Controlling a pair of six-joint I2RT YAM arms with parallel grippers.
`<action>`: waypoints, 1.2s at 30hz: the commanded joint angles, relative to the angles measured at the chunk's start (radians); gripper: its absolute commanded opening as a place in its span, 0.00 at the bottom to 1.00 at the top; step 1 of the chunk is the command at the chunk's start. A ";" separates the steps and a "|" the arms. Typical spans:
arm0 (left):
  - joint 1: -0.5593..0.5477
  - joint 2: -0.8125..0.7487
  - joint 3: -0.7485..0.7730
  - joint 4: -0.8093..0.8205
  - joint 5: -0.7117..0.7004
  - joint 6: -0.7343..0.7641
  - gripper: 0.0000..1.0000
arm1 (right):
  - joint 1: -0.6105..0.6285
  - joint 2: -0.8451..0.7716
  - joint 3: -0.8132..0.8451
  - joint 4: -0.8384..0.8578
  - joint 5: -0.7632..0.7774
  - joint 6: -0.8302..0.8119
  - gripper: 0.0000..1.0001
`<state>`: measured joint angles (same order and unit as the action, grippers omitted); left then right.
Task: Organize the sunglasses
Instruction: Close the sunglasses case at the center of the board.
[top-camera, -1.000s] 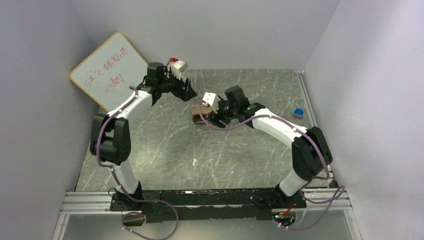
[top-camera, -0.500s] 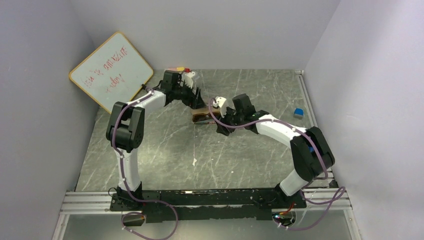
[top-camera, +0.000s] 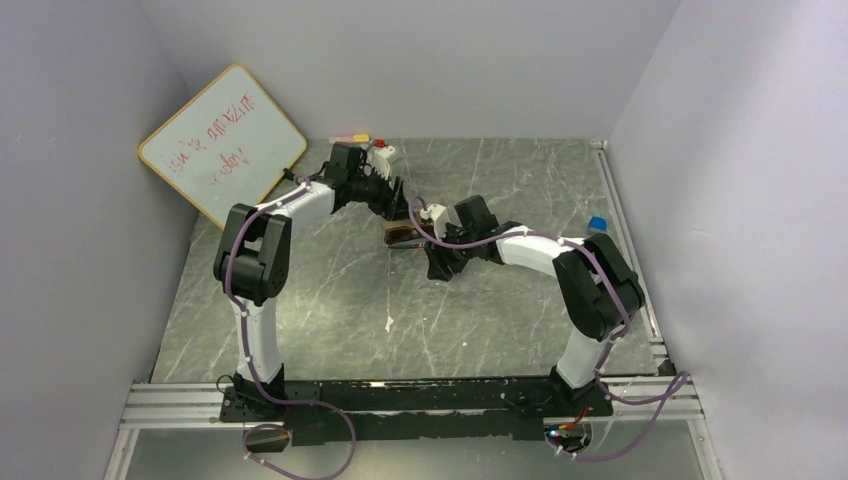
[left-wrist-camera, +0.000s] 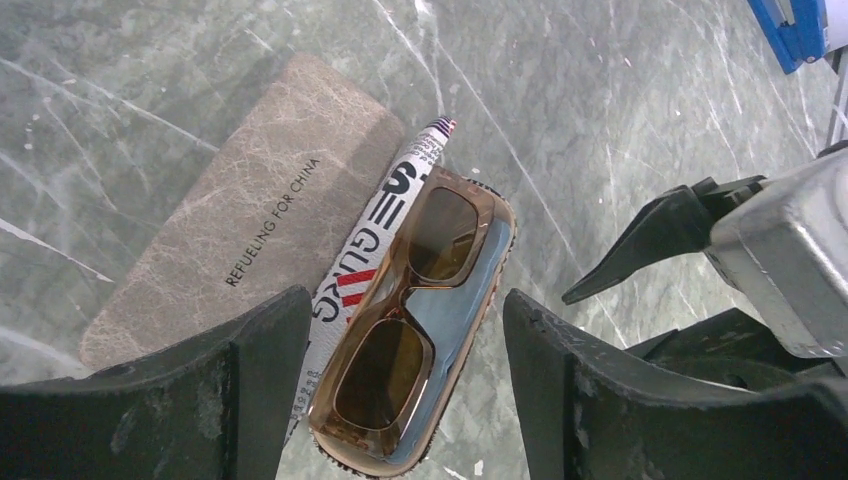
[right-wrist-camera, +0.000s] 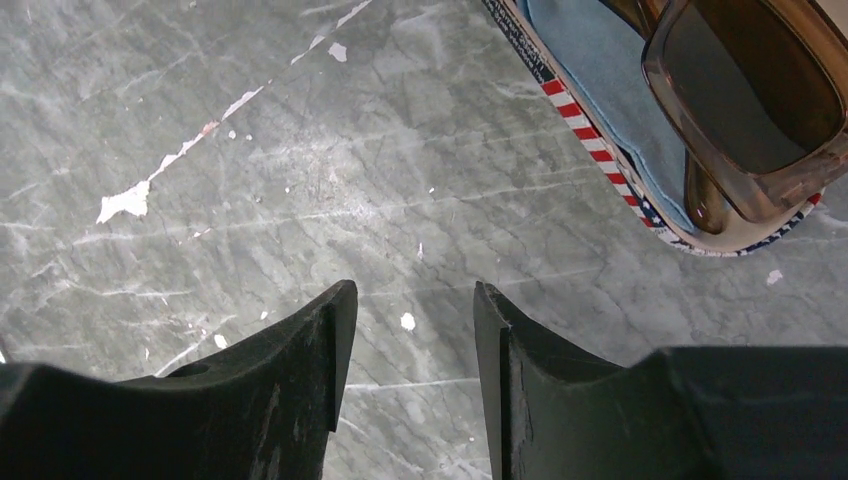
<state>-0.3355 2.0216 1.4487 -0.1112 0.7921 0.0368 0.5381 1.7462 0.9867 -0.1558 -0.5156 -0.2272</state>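
Note:
The brown sunglasses (left-wrist-camera: 440, 235) with amber lenses lie folded on the blue lining of an open case (left-wrist-camera: 470, 330) with a red-and-white striped edge. They also show in the right wrist view (right-wrist-camera: 750, 90) and as a brown patch in the top view (top-camera: 400, 235). My left gripper (left-wrist-camera: 402, 320) is open and hovers just above them, one finger on each side, not touching. My right gripper (right-wrist-camera: 412, 300) is open and empty over bare table, just off the case's end. The black sunglasses are out of view.
A tan flat piece lettered "REFUELING FOR CHINA" (left-wrist-camera: 240, 220) and a white lettered strip (left-wrist-camera: 385, 215) lie beside the glasses. A whiteboard (top-camera: 222, 140) leans at the back left. A small blue object (top-camera: 597, 224) sits at the right wall. Markers (top-camera: 355, 139) lie at the back.
My left gripper has moved from the back left to over the case. My right gripper has moved off the case toward the near side and down to the table.

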 joint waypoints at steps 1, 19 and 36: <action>-0.005 -0.001 0.043 -0.030 0.055 0.000 0.74 | -0.005 0.030 0.057 0.037 -0.047 0.046 0.51; -0.007 -0.022 0.025 -0.063 0.079 -0.010 0.72 | -0.105 0.136 0.082 0.146 -0.236 0.256 0.49; -0.007 -0.047 -0.022 -0.042 0.125 -0.078 0.65 | -0.189 0.213 0.073 0.273 -0.359 0.416 0.44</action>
<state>-0.3355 2.0212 1.4471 -0.1619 0.8680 0.0051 0.3588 1.9476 1.0443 0.0383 -0.8173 0.1368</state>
